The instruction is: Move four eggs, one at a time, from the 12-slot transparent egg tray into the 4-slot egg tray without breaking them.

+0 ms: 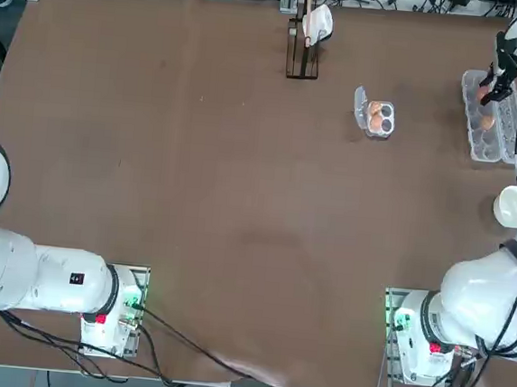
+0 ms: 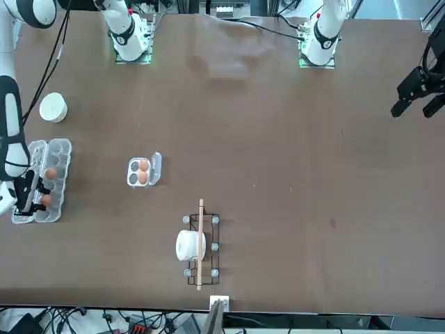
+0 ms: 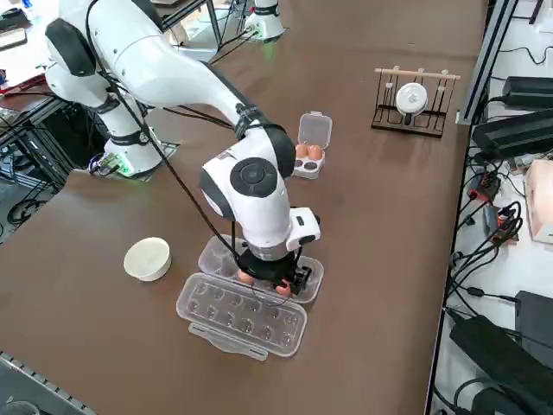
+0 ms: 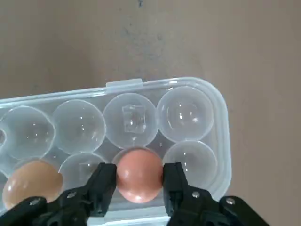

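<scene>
Right arm stretched far out and bent down, wrist pointing straight down, right gripper [image 4: 139,181] low, jaws clamped on both sides of an egg [image 4: 138,174]

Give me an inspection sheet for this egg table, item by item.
Surface: brown table, bare in the middle.
Job's things: long tray holds two eggs; one egg sits between the fingers, still in its cup, the other egg two cups along. Small tray holds two eggs, two cups empty.
Clutter: white bowl near the long tray; rack with a white roll.
Grippers: right gripper shut on the egg.
Cables: bundles at the table edges and along the right arm.
Surroundings: equipment and power bricks beside the table.
</scene>
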Robot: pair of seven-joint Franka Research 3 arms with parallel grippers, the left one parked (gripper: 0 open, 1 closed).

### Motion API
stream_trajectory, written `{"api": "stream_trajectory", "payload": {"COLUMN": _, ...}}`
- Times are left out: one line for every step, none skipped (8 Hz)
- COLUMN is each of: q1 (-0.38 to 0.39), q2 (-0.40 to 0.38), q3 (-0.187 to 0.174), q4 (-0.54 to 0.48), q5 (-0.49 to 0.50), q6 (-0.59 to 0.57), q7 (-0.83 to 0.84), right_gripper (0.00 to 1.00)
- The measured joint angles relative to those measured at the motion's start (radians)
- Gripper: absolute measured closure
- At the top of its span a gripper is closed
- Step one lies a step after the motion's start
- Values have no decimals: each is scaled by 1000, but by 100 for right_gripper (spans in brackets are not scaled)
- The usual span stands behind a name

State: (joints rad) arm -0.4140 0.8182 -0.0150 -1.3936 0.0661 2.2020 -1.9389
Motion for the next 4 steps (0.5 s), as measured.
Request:
{"api": "stream_trajectory", "payload": {"q1": -1, "q2": -1, "q3": 0, "q4": 3, "q5": 12, "q6": -11, "q7": -1, "right_gripper": 43}}
{"api": "stream_trajectory", "payload": {"q1": -2, "q2": -4, "q3": 0, "q4": 10, "q5": 20, "q6": -26, "q7": -1, "right_gripper": 43}}
{"api": "stream_trajectory", "payload": {"q1": -2, "q2": -15, "q3": 1, "q4": 17, "q5": 26, "q6": -43, "q7": -1, "right_gripper": 43}}
{"api": "stream_trajectory", "payload": {"q1": 0, "q2": -35, "q3": 4, "q4": 22, "q5": 32, "q6": -66, "q7": 1, "right_gripper": 43}}
